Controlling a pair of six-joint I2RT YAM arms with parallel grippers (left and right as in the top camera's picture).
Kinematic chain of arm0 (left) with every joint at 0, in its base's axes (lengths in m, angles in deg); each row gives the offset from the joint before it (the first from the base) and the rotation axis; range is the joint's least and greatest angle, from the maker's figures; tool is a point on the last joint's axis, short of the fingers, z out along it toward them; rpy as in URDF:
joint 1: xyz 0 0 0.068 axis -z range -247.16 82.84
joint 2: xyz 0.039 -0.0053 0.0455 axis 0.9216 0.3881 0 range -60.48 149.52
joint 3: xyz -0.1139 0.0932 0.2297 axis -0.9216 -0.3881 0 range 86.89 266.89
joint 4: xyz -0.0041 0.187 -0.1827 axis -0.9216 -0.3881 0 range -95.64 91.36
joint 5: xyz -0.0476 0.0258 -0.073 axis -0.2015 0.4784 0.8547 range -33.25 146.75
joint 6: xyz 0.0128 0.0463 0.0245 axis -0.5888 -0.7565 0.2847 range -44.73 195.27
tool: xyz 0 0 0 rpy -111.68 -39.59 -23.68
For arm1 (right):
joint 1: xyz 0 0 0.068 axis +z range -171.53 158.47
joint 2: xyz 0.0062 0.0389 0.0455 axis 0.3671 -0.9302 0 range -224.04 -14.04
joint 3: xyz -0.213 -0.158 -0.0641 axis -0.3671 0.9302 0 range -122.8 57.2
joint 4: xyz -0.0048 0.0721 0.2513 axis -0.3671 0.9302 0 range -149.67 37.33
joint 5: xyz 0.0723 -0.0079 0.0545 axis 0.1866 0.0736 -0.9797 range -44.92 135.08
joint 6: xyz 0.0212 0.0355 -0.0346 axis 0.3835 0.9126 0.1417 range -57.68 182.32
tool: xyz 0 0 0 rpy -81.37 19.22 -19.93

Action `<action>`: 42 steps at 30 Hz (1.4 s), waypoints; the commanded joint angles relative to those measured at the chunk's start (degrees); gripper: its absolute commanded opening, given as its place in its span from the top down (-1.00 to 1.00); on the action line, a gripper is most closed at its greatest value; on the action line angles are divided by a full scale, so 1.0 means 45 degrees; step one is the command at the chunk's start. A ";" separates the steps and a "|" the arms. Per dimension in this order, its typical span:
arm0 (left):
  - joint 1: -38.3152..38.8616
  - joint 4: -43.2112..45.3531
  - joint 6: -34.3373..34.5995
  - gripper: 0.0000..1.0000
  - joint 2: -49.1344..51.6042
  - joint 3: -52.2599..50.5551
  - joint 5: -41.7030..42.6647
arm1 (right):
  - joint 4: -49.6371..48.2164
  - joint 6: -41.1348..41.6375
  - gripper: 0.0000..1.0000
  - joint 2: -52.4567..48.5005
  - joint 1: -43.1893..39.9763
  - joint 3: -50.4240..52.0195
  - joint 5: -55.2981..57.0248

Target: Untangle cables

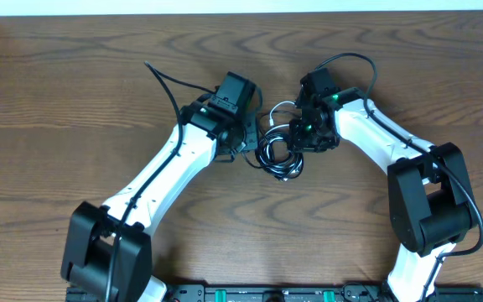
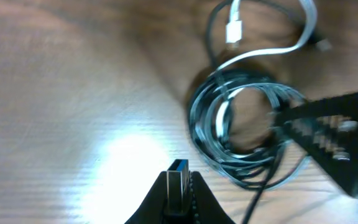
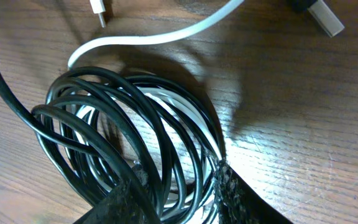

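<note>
left end effector [image 2: 178, 188] pinched a plug [image 2: 178, 169]; cables [image 1: 279, 151] lay coiled on surface [image 1: 74, 84], right end effector [image 3: 179, 194] straddling them, grip unclear. best move was pulling plug out slowly, cables pinned.

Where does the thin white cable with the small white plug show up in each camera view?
Overhead: the thin white cable is a small loop near picture centre, just above the coil of black cables.
Left wrist: white cable top right, plug pointing down, above the coil.
Right wrist: white cable curves across the top, above the coil.
Shared landmark: the black coil.
</note>
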 commanded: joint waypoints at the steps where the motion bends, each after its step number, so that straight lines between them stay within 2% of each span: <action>1: -0.0019 -0.0525 -0.0034 0.84 0.1107 -0.0345 -0.0563 | -0.0034 0.0175 0.36 -0.0126 -0.0102 0.0102 0.0194; 2: -0.0058 -0.0709 -0.0029 0.74 0.1360 -0.0345 -0.0753 | -0.0034 0.0175 0.36 -0.0126 -0.0102 0.0102 0.0194; 4: -0.0253 -0.1117 -0.0029 0.32 0.1579 -0.0345 -0.1545 | -0.0039 0.0175 0.36 -0.0126 -0.0107 0.0102 0.0194; 5: -0.0437 -0.1268 -0.0029 -0.01 0.1564 -0.0238 -0.1885 | -0.0039 0.0175 0.35 -0.0126 -0.0107 0.0102 0.0194; 6: -0.0719 -0.1258 -0.0024 -0.18 0.1559 -0.0015 -0.1870 | -0.0053 0.0175 0.35 -0.0126 -0.0107 0.0102 0.0194; 9: -0.1083 -0.0374 -0.0029 -0.25 0.1559 0.0238 -0.1880 | -0.0092 0.0175 0.35 -0.0126 -0.0102 0.0102 0.0194; 16: -0.1103 0.2399 0.0583 -0.24 0.1579 0.0228 -0.1103 | -0.0131 0.0175 0.33 -0.0126 -0.0102 0.0102 0.0194; 20: -0.1098 0.2963 0.0636 -0.15 0.1919 0.0204 -0.0321 | -0.0136 0.0175 0.33 -0.0126 -0.0092 0.0102 0.0194; 27: -0.0690 0.4449 0.0437 -0.15 0.3128 0.0204 0.0986 | -0.0136 0.0175 0.32 -0.0126 -0.0092 0.0102 0.0194; 41: 0.0364 0.5872 0.0442 -0.12 0.3517 -0.0194 0.0869 | -0.0121 0.0175 0.35 -0.0126 -0.0092 0.0102 0.0189; 42: 0.0486 0.5877 0.0442 -0.07 0.3609 -0.0194 0.0656 | -0.0117 0.0175 0.35 -0.0126 -0.0092 0.0102 0.0189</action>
